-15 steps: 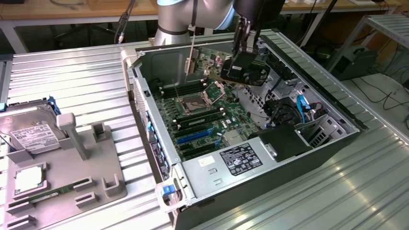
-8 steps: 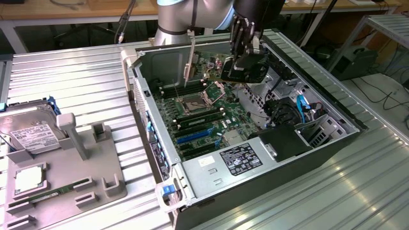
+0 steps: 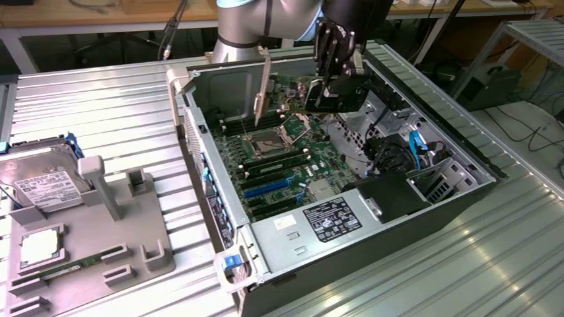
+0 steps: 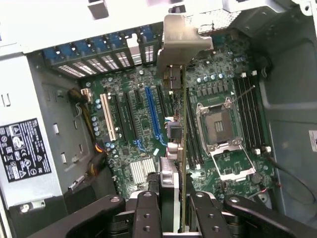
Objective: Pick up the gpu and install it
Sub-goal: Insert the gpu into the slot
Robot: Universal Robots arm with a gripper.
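Surface: ribbed metal table (image 3: 105, 112), pale silver, slats running in parallel across the top.
On it, exterior view's right: open computer case (image 3: 352, 271), lying on its side, interior facing up.
On it, exterior view's left: grey holder (image 3: 132, 218), flat base with upright posts, resting flat on the slats.
Between the two: strip of bare slats; case and holder near each other, not touching.
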